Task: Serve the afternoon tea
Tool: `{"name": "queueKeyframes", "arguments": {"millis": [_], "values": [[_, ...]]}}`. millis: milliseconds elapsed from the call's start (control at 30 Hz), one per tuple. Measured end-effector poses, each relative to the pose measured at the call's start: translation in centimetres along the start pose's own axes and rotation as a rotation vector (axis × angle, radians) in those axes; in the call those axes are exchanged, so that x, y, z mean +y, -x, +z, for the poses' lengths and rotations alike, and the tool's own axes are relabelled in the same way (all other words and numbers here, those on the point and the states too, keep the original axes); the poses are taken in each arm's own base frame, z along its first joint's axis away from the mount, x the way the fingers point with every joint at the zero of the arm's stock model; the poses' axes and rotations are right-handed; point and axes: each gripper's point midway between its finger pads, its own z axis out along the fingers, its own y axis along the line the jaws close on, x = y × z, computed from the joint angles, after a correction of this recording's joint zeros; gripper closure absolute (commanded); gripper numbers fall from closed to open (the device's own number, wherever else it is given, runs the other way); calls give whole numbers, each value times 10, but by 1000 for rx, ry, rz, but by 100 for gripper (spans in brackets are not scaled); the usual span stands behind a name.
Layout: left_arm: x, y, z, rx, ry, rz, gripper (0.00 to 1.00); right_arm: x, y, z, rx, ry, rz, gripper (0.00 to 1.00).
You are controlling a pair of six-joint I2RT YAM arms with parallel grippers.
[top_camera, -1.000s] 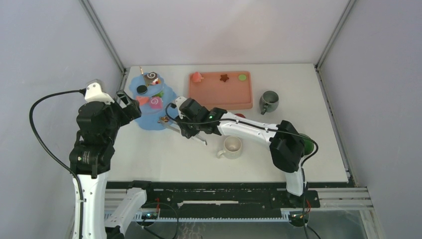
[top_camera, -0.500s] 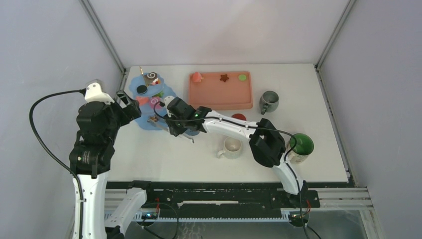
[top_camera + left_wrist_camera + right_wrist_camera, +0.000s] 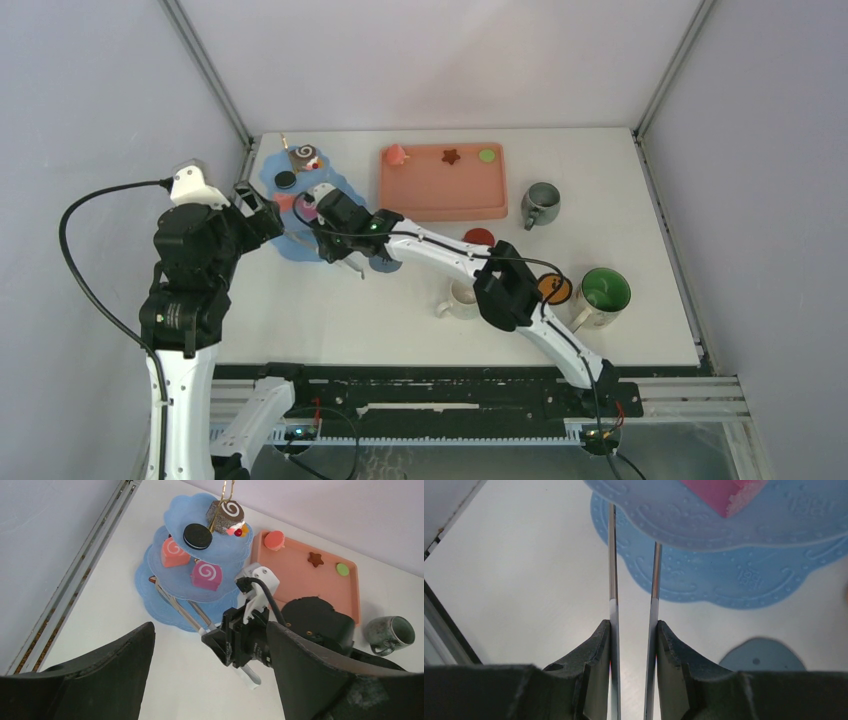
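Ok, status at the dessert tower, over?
Left gripper open, beside dessert tower. Right gripper shut on tongs, blades apart and under the middle tier; tips hidden. Tier overhang close above the tongs.

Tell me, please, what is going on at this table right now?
The right tool grips metal tongs, whose tips reach in under the middle tier of the blue dessert tower. The left tool hangs open beside the tower, holding nothing. Three small pastries lie on the salmon-pink tray.
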Motion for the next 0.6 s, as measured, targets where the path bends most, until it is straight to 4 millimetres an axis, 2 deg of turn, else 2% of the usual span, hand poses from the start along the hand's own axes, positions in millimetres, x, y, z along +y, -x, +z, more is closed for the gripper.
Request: {"name": "queueKeyframes", "arguments": {"millis": [100,233,333,600], "values": [[0,0,0,1,0,1,14,-2,-3,12,1,-12,15,79],[0,0,0,1,1,3,14,-8,-16,21,35,-33,25,64],[0,0,0,1,1,3,14,-10,-21,23,46,-42,27,58],[0,-2,3,11,4,5,14,-12,-22,25,45,-46,27,53]]}}
